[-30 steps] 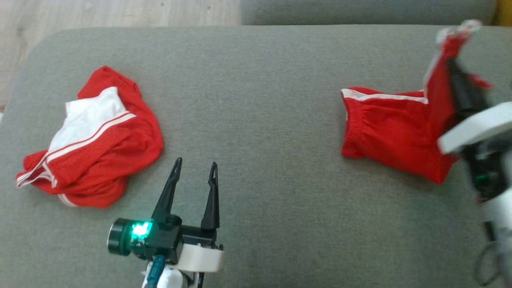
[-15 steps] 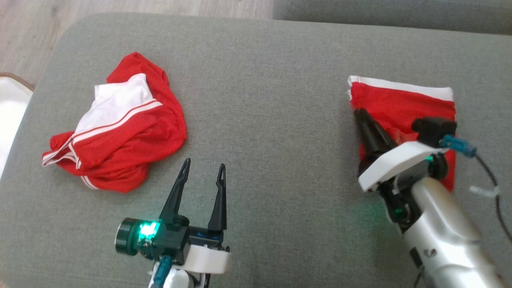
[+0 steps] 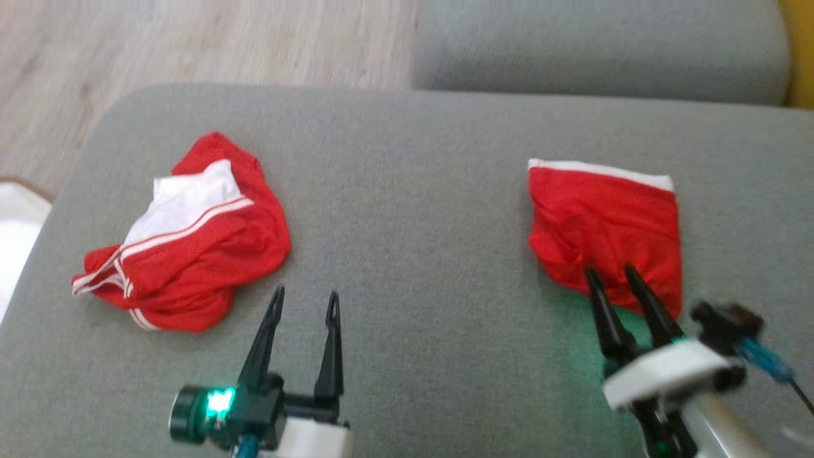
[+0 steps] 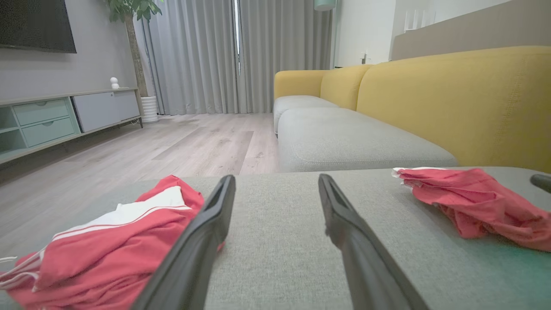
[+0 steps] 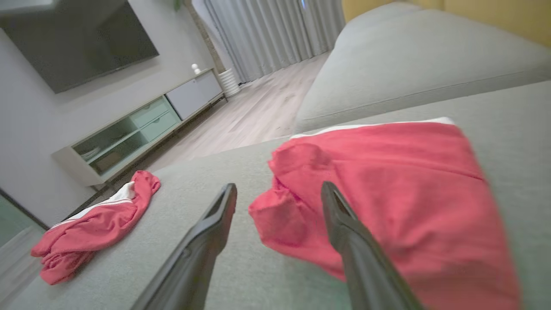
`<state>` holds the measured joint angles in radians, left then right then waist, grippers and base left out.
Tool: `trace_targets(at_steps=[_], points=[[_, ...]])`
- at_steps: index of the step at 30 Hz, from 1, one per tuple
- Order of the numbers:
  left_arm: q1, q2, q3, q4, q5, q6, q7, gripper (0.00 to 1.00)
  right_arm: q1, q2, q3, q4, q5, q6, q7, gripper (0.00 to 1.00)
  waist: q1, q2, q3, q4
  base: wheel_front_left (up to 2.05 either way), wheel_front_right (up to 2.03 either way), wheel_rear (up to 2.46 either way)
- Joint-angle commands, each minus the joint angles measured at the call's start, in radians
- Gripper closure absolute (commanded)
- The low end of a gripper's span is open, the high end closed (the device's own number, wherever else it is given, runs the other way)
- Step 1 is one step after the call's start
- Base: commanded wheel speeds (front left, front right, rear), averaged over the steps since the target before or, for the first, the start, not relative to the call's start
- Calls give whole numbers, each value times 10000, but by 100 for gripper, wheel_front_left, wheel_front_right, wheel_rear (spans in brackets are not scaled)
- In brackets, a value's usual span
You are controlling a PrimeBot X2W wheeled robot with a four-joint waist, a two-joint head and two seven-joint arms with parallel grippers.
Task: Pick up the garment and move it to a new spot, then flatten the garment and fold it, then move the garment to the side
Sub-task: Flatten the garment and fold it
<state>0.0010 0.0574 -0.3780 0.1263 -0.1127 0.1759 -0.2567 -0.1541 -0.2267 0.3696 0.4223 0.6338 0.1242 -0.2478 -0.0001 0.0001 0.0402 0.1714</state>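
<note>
Lying on the right half of the broad grey fabric cushion [image 3: 407, 159], the folded red mesh garment [image 3: 604, 222] is seen with its white-edged side turned away from the robot and its rumpled near edge overlapped by the two dark fingers of the right gripper [image 3: 610, 269]. These fingers are spread apart and nothing is clamped between them. In the right wrist view the garment's bunched near-left corner is framed between the tips, while the rest of the cloth is spread beyond and to the right. Whether the tips touch the cloth cannot be told. The right arm is extended from the lower right of the head view, its fingers angled up and slightly leftward. The left gripper [image 3: 305, 292] is likewise held released, its fingers parted over bare cushion near the crumpled red-and-white striped garment [image 3: 191, 254] on the cushion's left half. A wide stretch of bare grey fabric is seen between the two garments, and more to the right of the folded one. The cushion's far edge is bordered by pale wooden floor [image 3: 191, 44] and a second grey cushion [image 3: 598, 51].
</note>
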Motion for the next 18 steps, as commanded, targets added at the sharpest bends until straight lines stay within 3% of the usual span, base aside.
trace_targets(at_steps=[1,4,5,6,7,12,18], points=[[-173,44,404,-292,86,37,-51,0,-48,-55,56,-383,-65,65,-121,0,1,-1,-267,-120,0,0,0],[82,110,542,-393,340,189,-51,0,669,-91,-667,-791,-334,65,-133,0,1,-1,-447,-137,0,0,0],[149,114,566,-439,413,232,-51,0,816,-97,-926,-903,-437,65,-134,6,1,-1,-469,-122,0,0,0],[208,113,585,-475,475,274,-51,0,930,-111,-1149,-972,-539,65,-135,87,1,-1,-493,-87,0,0,0],[254,110,579,-507,535,295,-51,0,1007,-137,-1299,-992,-630,65,-135,100,1,-1,-496,-42,0,0,0],[278,71,384,-565,692,260,-51,0,571,-480,-1852,-607,-747,65,315,100,1,-1,-363,345,0,0,0],[41,4,125,-682,666,236,-51,0,-823,-1269,-1424,330,140,65,1727,100,1,-1,193,890,0,0,0]])
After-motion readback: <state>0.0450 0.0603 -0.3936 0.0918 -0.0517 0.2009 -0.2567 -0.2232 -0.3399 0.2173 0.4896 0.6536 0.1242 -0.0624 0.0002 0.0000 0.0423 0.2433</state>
